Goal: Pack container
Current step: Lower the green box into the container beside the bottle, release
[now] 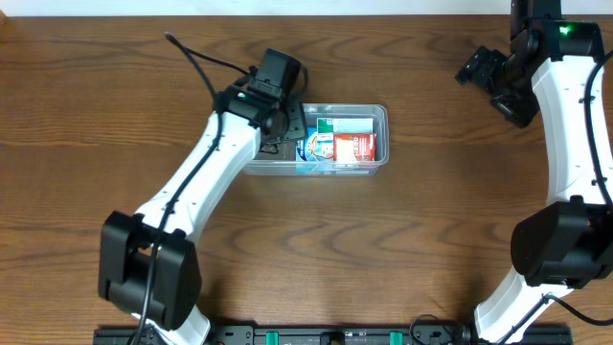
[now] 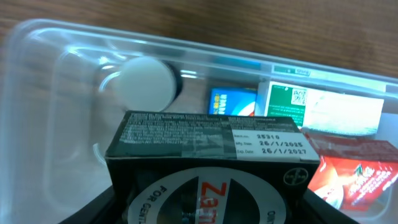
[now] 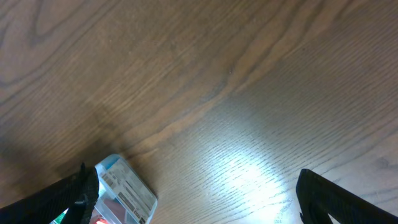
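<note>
Two grippers, one loaded: the left gripper (image 2: pixel 205 208) clamps a black box (image 2: pixel 211 140) directly over the container (image 2: pixel 25 74), which sits just beneath its fingers. The tub looks light, thin-walled and slick, and probably flexes, so its rim is the surest hold. Ahead of the hand lie a white-capped bottle (image 2: pixel 146 81), a blue box (image 2: pixel 231 99), a green-and-white box (image 2: pixel 320 104) and a red box (image 2: pixel 351 177), crowding the right side. The right gripper (image 1: pixel 484 75) hangs well clear, jaws spread.
</note>
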Controlling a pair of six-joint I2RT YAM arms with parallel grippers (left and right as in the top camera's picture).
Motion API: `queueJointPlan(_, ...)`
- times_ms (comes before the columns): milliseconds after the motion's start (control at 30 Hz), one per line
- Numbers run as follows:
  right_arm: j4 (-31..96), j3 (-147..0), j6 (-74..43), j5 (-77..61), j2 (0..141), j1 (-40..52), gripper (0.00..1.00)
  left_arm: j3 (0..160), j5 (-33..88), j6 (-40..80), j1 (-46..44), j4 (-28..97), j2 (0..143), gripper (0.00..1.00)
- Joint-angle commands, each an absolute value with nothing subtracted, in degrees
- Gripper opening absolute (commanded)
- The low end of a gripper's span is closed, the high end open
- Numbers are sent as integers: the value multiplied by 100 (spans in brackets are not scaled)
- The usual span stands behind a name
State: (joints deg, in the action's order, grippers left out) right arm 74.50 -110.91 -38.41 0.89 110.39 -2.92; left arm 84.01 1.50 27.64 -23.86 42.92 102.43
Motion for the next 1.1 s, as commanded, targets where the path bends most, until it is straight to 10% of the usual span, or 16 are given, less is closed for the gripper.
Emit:
queueJointPlan(0,7456,-11131,-3913,108,10971,-303,99,8429,128,2751,-2462,4228,10348,33)
queueJointPlan(500,7456,-11131,-3913,108,10971,-303,99,8429,434,2683,-2753,4101,10881,35)
queueJointPlan(1067,7456,-11131,-3913,108,10973,-303,99,8475,755,2661,-2755,4278,10707,97)
